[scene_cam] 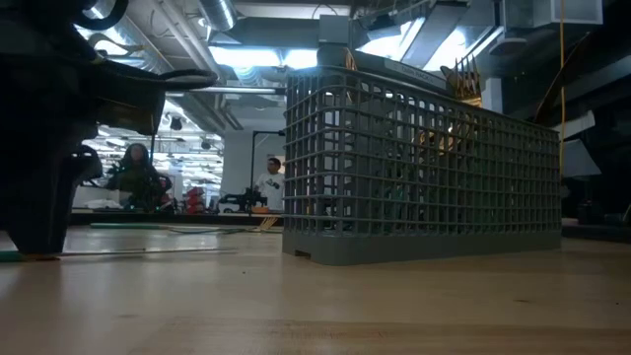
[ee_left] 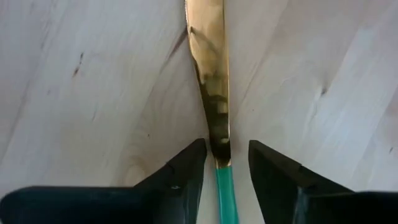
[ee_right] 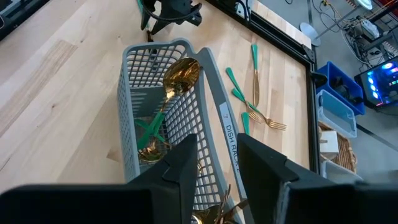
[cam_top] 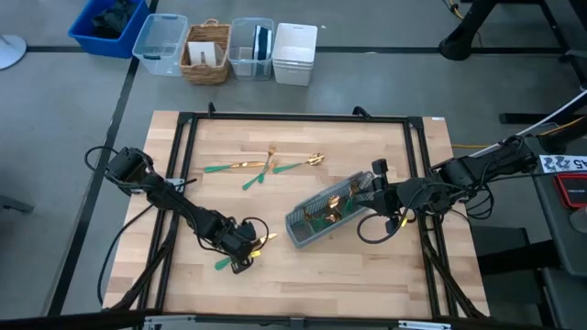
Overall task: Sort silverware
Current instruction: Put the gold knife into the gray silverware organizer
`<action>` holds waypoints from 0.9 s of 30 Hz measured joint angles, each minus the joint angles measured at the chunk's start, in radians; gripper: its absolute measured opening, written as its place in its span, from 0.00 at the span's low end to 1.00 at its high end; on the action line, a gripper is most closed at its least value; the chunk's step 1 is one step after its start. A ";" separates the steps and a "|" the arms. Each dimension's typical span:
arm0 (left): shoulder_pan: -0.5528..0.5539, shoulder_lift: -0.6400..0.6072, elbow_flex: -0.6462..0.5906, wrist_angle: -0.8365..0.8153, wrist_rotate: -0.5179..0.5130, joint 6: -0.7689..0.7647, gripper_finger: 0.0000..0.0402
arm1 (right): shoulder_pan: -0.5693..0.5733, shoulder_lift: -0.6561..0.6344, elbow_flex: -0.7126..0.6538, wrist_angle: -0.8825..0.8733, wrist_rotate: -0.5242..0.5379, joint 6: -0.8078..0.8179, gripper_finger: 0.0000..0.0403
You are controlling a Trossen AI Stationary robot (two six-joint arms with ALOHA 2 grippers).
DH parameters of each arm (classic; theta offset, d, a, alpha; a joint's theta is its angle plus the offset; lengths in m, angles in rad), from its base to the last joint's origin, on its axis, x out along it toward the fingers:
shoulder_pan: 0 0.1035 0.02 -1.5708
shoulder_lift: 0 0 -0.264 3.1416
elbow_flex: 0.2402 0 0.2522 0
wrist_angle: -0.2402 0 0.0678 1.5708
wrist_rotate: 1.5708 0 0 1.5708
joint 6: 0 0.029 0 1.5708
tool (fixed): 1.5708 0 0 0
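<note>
Left gripper (cam_top: 246, 246) sits low in the lower-left-centre of the high view, down at the wooden table (cam_top: 367, 275). Its fingers (ee_left: 186, 171) stand a narrow gap apart, straddling a knife (ee_left: 211, 93) that lies flat on the wood; the gold blade runs up the wrist frame and the teal handle passes between the finger tips. Whether the pads actually touch the handle cannot be told. In the high view this knife (cam_top: 240, 252) shows its teal end toward lower left and its gold tip beside the gripper.

Right gripper (cam_top: 374, 191) is at centre-right of the high view, over the near end of the grey caddy (cam_top: 321, 218), which lies at a slant on the table. Its fingers (ee_right: 186, 165) are parted narrowly and hold nothing, poised above the caddy's rim. Inside the caddy (ee_right: 180, 118) a gold spoon (ee_right: 180, 78) with a teal handle leans in one compartment, with further gold and teal pieces lower in the same basket.

Farther up the table, in the upper-centre of the high view, four loose pieces of silverware (cam_top: 266, 165) lie close together, well apart from both grippers.

Beyond the table edge, a row of bins (cam_top: 229, 48) stands along the top of the frame
</note>
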 joint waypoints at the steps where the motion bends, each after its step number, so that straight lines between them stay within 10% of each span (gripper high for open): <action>1: 0.000 0.000 0.000 -0.001 0.000 0.007 0.28 | 0.000 0.000 0.000 0.000 0.000 0.000 0.29; 27: 0.070 0.011 0.005 -0.264 0.015 0.026 0.17 | 0.000 0.000 0.000 0.000 0.000 0.000 0.29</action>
